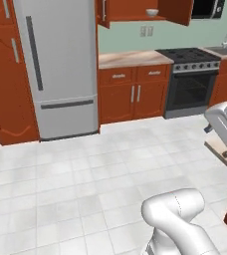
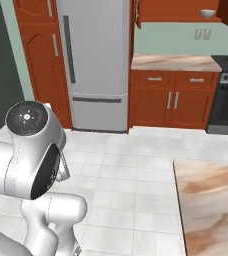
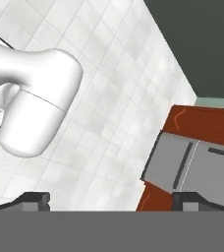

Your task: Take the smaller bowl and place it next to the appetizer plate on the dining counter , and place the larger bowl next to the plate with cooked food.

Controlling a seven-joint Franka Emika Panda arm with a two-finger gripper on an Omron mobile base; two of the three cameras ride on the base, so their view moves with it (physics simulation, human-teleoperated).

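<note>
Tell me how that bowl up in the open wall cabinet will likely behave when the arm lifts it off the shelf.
The bowl looks round and deep, with a stone-like finish, so probably rigid and fairly heavy for its size. It sits upright on the shelf, so tipping seems unlikely. Its smooth curved wall may be slippery; a rim grip seems safer.

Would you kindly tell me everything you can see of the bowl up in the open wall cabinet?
The bowl is small, round and pale grey-white, too far off to show any pattern. It stands upright on the bottom shelf of an upper red-brown cabinet whose doors hang open, above the beige countertop and left of the stove. Only the shelf touches it. The right base view shows it too, high on that shelf. Whether it is the smaller or larger bowl cannot be told.
</note>
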